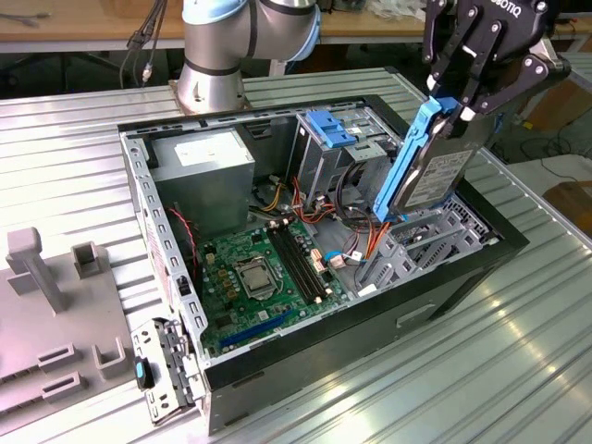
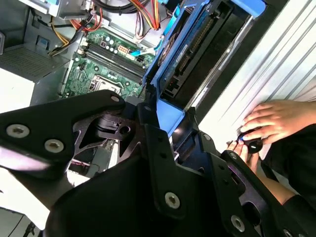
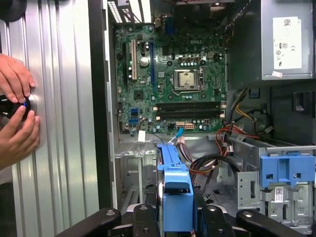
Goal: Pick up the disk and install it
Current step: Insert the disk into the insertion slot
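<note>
The disk (image 1: 433, 174), a grey-black drive in a bright blue carrier frame, hangs tilted on its edge above the open computer case (image 1: 185, 305), at the exterior view's right. My gripper (image 1: 455, 104) is shut on its upper end, a finger on each side. Below it lies the grey metal drive bay (image 1: 435, 236). In both wrist views the blue carrier (image 3: 175, 185) (image 2: 170, 59) runs out from between the black fingers (image 2: 148, 123) toward the case's inside.
The case holds a green motherboard (image 1: 259, 277), a power supply (image 1: 203, 176), coloured cables and a fixed blue bracket (image 1: 333, 129) on the drive cage. A person's hands (image 3: 15, 113) rest on the ribbed table beside the case. Grey fixtures (image 1: 55, 305) stand at the exterior view's left.
</note>
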{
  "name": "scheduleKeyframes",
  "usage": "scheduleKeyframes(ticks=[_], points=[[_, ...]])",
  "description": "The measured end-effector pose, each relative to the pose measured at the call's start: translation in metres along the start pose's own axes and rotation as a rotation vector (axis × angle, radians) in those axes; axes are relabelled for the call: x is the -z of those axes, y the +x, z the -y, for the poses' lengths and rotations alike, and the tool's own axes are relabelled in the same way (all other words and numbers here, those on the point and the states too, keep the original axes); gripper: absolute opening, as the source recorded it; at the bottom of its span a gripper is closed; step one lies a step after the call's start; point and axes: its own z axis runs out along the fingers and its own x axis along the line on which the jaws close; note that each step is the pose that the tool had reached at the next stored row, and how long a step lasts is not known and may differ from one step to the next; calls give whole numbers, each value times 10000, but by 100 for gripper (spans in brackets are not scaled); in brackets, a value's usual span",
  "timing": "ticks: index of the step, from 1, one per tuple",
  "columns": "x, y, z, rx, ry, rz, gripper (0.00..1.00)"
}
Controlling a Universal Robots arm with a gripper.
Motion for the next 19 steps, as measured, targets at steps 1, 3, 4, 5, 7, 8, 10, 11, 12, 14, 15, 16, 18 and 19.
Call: scheduleKeyframes(ticks=[1, 3, 4, 5, 7, 8, 10, 11, 12, 14, 15, 16, 18, 19], points=[[-4, 12, 35, -1, -1, 1, 37], [-11, 26, 97, 0, -4, -1, 37], [-16, 30, 136, 1, -5, 1, 37], [-22, 34, 179, 0, -6, -1, 37], [-36, 79, 198, -1, -6, 1, 37], [-43, 119, 202, 0, -6, 0, 37], [-49, 137, 206, -1, -6, -2, 37], [-51, 138, 211, 2, -6, -2, 37], [-58, 138, 212, 13, -6, 2, 37], [-78, 139, 212, 20, -12, 1, 37], [-86, 140, 212, 21, -20, 1, 37], [-93, 142, 212, 20, -21, 1, 37], [-108, 147, 212, 20, -23, 0, 37], [-114, 149, 214, 20, -24, 0, 37]])
